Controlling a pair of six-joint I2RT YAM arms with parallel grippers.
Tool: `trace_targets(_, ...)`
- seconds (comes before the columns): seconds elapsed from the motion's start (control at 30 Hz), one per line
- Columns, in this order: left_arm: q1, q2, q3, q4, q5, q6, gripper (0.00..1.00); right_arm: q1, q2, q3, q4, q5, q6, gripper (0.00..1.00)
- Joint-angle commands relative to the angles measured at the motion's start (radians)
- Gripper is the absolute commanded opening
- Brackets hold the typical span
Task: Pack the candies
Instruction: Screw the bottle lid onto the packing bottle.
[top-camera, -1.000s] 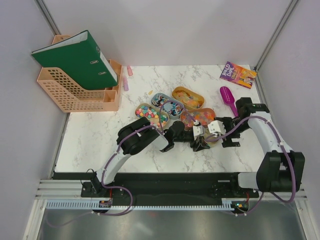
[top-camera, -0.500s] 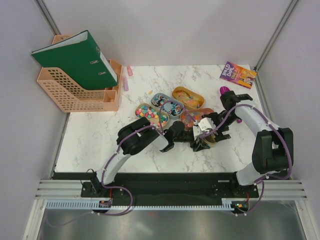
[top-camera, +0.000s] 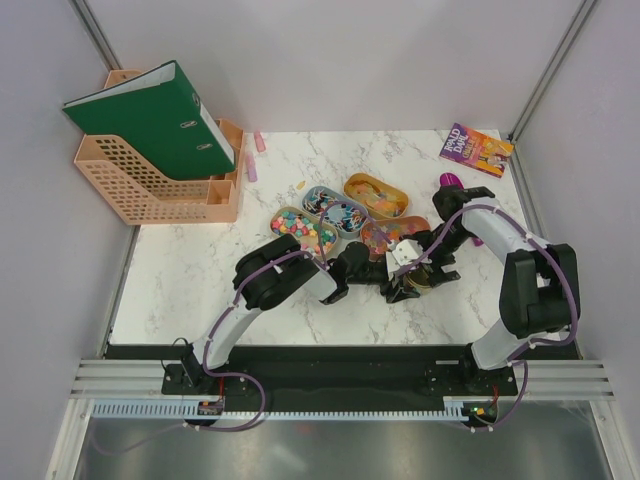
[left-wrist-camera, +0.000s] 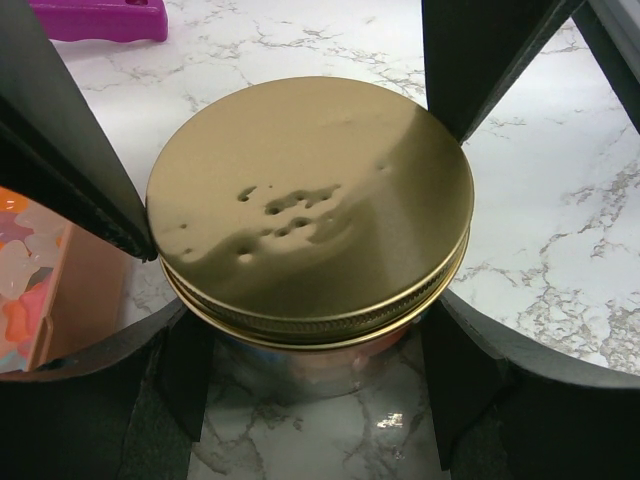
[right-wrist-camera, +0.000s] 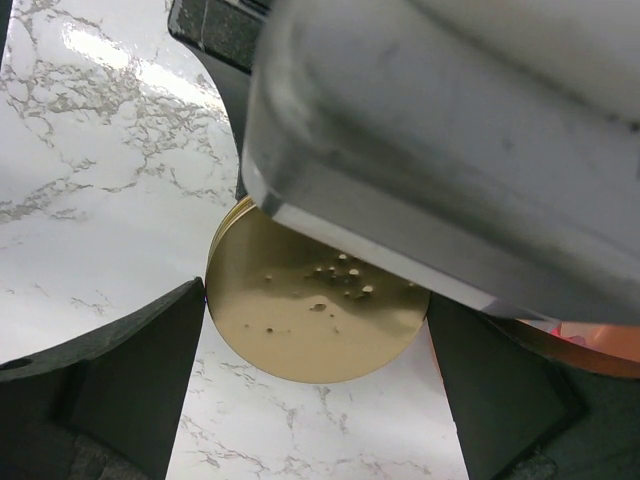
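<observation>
The candies lie in four oval trays: multicoloured bits (top-camera: 302, 230), blue-wrapped pieces (top-camera: 335, 210), yellow gummies (top-camera: 377, 195) and orange-red gummies (top-camera: 383, 238). A glass jar with a round gold lid (top-camera: 421, 279) stands in front of the trays. My left gripper (top-camera: 404, 289) (left-wrist-camera: 315, 385) is shut on the jar's glass body, just under the lid (left-wrist-camera: 305, 205). My right gripper (top-camera: 417, 268) (right-wrist-camera: 318, 305) reaches down from above, and its fingers (left-wrist-camera: 95, 175) are open on opposite sides of the lid. A few orange-red candies show in the left wrist view (left-wrist-camera: 14, 300).
A purple scoop (top-camera: 450, 181) lies behind the right arm, partly hidden; it also shows in the left wrist view (left-wrist-camera: 95, 18). A book (top-camera: 476, 150) lies at the back right. An orange file rack (top-camera: 150, 185) with a green binder (top-camera: 155, 115) stands at the back left, with pink markers (top-camera: 251, 168) beside it.
My right arm has swung left from beside the scoop. Its gripper has come over the jar and its fingers are now open on either side of the lid. The left arm has not moved.
</observation>
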Motion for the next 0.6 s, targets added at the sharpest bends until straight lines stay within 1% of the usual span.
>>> trace_targets(0.0,0.015,0.146,-0.101,-0.509,-0.138,0.094,0.02,0.006,0.002,0.013,-0.020,-0.022,-0.004,0.98)
trace_targets(0.13,0.013,0.146,-0.101,-0.510,-0.138,0.093,0.02,0.006,0.010,0.010,-0.008,-0.031,0.017,0.98)
trace_targets(0.17,0.013,0.146,-0.102,-0.510,-0.139,0.093,0.02,0.006,0.011,0.015,-0.008,-0.031,0.032,0.93)
trace_targets(0.23,0.013,0.145,-0.102,-0.510,-0.139,0.096,0.02,0.006,0.019,0.022,-0.008,-0.023,0.051,0.88)
trace_targets(0.27,0.013,0.145,-0.102,-0.512,-0.141,0.094,0.02,0.006,0.021,0.027,-0.006,-0.020,0.060,0.83)
trace_targets(0.33,0.012,0.146,-0.102,-0.512,-0.142,0.096,0.02,0.004,0.021,0.029,-0.008,-0.020,0.091,0.78)
trace_targets(0.37,0.012,0.148,-0.102,-0.512,-0.141,0.096,0.02,0.004,0.018,0.024,-0.006,-0.016,0.098,0.72)
trace_targets(0.43,0.012,0.146,-0.099,-0.512,-0.144,0.096,0.02,0.004,0.010,0.007,-0.005,-0.011,0.120,0.68)
trace_targets(0.47,0.013,0.146,-0.101,-0.513,-0.144,0.096,0.02,0.006,0.005,-0.017,0.001,-0.008,0.130,0.62)
trace_targets(0.57,0.013,0.146,-0.101,-0.513,-0.147,0.097,0.02,0.004,-0.012,-0.072,0.047,0.019,0.228,0.54)
